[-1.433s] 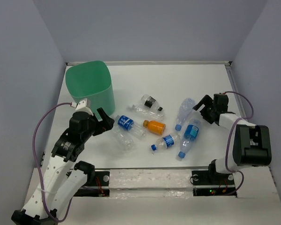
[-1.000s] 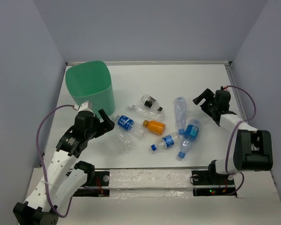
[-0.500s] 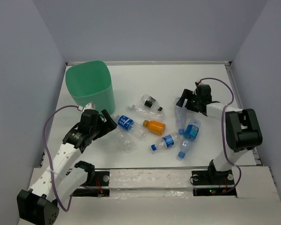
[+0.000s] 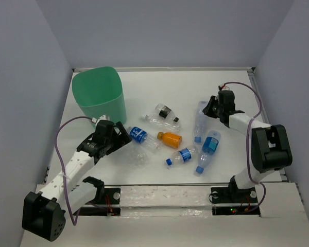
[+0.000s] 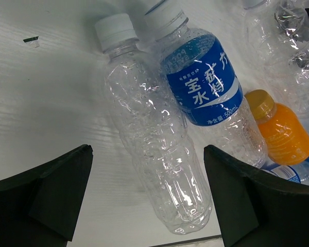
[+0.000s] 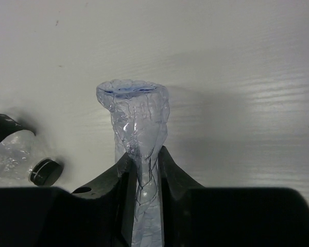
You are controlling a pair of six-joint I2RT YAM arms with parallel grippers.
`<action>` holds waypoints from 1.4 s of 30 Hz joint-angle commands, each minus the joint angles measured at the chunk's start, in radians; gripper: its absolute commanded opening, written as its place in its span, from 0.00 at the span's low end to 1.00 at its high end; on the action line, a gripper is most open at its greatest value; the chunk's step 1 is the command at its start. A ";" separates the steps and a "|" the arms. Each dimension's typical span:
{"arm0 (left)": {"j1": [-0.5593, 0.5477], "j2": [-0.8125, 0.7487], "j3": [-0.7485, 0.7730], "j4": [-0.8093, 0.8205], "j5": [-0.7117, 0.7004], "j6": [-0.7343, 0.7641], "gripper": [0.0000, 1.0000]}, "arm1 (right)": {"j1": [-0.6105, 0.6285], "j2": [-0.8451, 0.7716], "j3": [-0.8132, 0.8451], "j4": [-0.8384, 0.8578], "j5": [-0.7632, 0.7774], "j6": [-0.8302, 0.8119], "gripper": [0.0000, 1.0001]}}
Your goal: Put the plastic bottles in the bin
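The mint-green bin (image 4: pixel 98 95) stands at the back left. Several plastic bottles lie mid-table: a black-labelled one (image 4: pixel 164 114), a blue-labelled one (image 4: pixel 139 135), an orange one (image 4: pixel 170 138) and two smaller blue ones (image 4: pixel 181 156) (image 4: pixel 208 149). My left gripper (image 5: pixel 147 154) is open, its fingers on either side of a clear unlabelled bottle (image 5: pixel 154 149), with the blue-labelled bottle (image 5: pixel 206 82) beside it. My right gripper (image 6: pixel 144 154) is shut on a clear bottle (image 6: pixel 136 113), squeezing its crumpled body flat. From above, that clear bottle (image 4: pixel 199 123) lies pointing toward me beside the right gripper (image 4: pixel 206 109).
The black-labelled bottle (image 6: pixel 10 154) shows at the left edge of the right wrist view. The orange bottle (image 5: pixel 278 128) lies just past the left gripper's right finger. Grey walls enclose the table on three sides, and a rail (image 4: pixel 170 195) runs along the near edge.
My right gripper swung in to the clear bottle and closed on it. The left gripper slid right, closer to the blue-labelled and unlabelled bottles, staying open.
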 commanded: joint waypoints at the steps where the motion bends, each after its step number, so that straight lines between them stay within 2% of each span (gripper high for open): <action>1: -0.024 0.027 -0.021 0.071 -0.054 -0.022 0.99 | 0.007 -0.094 0.018 0.083 0.059 -0.010 0.04; 3: -0.040 0.036 -0.035 0.094 -0.074 -0.034 0.99 | 0.016 -0.155 0.011 0.102 0.098 -0.010 0.00; 10: -0.066 0.095 -0.081 0.177 -0.083 -0.057 0.99 | 0.082 -0.316 0.068 0.161 0.110 -0.022 0.00; 16: -0.067 0.085 -0.112 0.241 -0.105 -0.059 0.99 | 0.282 -0.318 0.229 0.311 0.107 -0.036 0.00; 22: -0.069 0.108 -0.133 0.300 -0.096 -0.054 0.99 | 0.502 -0.108 0.483 0.464 0.131 -0.123 0.00; 26: -0.067 0.116 -0.135 0.310 -0.100 -0.049 0.99 | 0.603 0.061 0.751 0.540 0.115 -0.205 0.00; 35: -0.069 0.116 -0.151 0.344 -0.129 -0.046 0.98 | 0.672 0.418 1.148 0.613 0.108 -0.226 0.00; 37: -0.067 0.125 -0.153 0.344 -0.131 -0.046 0.98 | 0.672 0.489 1.273 0.588 0.090 -0.213 0.00; 42: -0.069 0.121 -0.167 0.352 -0.143 -0.048 0.98 | 0.700 0.667 1.442 0.516 0.070 -0.212 0.00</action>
